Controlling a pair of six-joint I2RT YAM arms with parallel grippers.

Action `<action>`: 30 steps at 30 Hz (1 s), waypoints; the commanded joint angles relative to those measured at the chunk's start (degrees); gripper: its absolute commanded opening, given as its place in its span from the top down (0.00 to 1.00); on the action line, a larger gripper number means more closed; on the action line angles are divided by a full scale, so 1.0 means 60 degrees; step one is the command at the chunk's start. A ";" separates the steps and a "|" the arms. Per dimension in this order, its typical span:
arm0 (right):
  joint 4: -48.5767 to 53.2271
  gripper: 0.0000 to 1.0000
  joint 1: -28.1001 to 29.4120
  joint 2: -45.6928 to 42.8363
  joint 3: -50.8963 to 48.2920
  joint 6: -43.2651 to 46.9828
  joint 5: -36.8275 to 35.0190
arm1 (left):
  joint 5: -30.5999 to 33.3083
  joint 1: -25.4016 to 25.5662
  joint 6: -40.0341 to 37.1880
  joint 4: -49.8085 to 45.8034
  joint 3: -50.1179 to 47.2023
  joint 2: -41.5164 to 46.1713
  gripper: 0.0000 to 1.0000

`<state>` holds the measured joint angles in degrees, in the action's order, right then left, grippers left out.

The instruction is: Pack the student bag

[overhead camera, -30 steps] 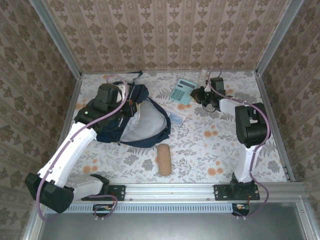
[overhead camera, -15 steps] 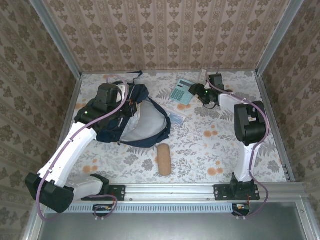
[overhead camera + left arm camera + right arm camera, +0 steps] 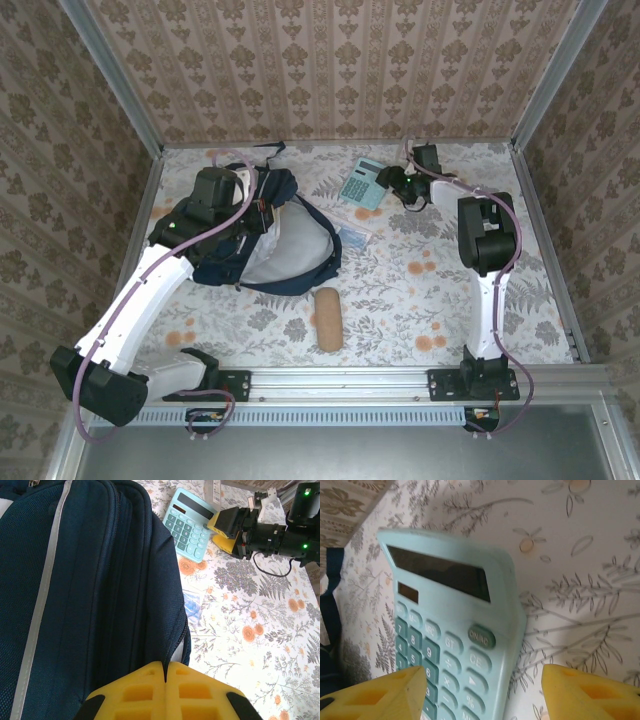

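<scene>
On the left, the left hand (image 3: pixel 165 669) is pressed together on the rim of the student bag (image 3: pixel 90 580), which lies open on the left half of the desk (image 3: pixel 440 290). If that thin pinch slips, I reckon the mouth sags closed. Further right, the right hand (image 3: pixel 481 672) stands spread astride the pale blue calculator (image 3: pixel 450 605). The calculator lies flat, so closing fingers might just shove it away. The desk is flower-printed, and patterned wallpaper panels (image 3: pixel 340 70) box it in.

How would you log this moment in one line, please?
left end effector: shut on student bag | right end effector: open over calculator
</scene>
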<state>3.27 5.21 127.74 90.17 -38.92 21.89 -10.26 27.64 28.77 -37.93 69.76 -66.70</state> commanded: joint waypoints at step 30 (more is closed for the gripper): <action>-0.1350 0.68 -0.0605 0.1781 0.2037 -0.1233 0.1449 | 0.0126 -0.0124 -0.0002 0.0068 0.0722 -0.0579 1.00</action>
<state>-3.29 1.85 137.69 100.84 -45.30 29.17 -10.07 27.53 28.77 -38.30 71.35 -69.84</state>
